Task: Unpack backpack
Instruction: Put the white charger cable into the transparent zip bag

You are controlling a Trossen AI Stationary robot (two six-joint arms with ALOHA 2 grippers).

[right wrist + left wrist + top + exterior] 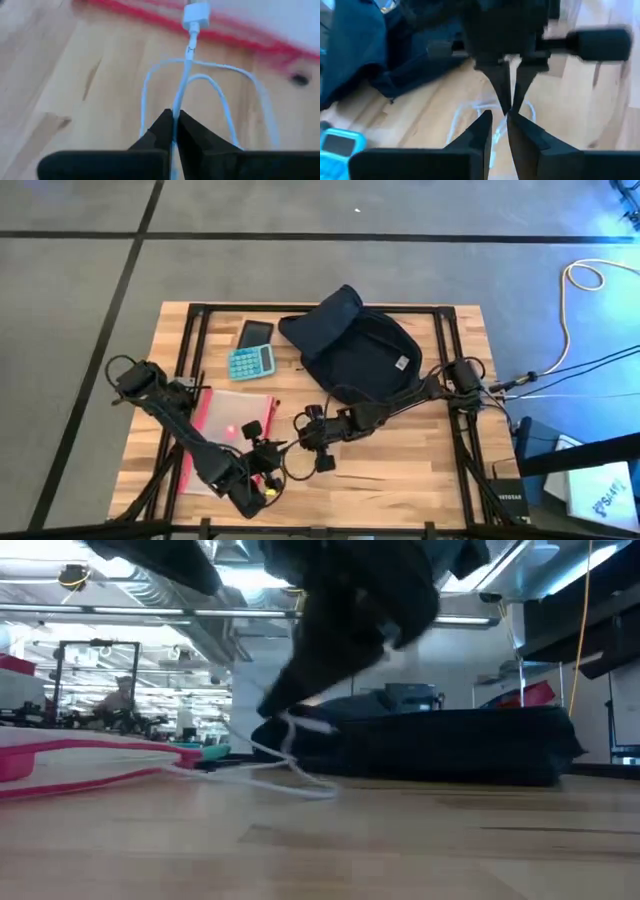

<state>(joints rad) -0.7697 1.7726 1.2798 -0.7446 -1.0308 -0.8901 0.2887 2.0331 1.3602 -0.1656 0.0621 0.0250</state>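
Note:
The dark navy backpack (360, 350) lies flat on the far middle of the table, its flap folded back. A white cable (200, 80) with a white plug (196, 17) lies in loops on the wood near the table's front, its plug end by the clear red-edged pouch (235, 415). My right gripper (174, 117) reaches in from the right and is shut on this cable. My left gripper (500, 122) faces it tip to tip near the front edge. A narrow gap shows between its fingers, and it holds nothing that I can see. My right gripper pinches one strand of the white cable (181, 100) between its two fingertips, a short way behind the plug. The fingers slant down from the table's right side and lie along the strand. That strand is raised a little (290, 730). The loops lie slack on the wood.
A light blue calculator (250, 362) and a dark phone (255, 332) lie left of the backpack, beyond the pouch. Bare wood shows at the front right of the table (420, 460). The two arms are close together near the front middle.

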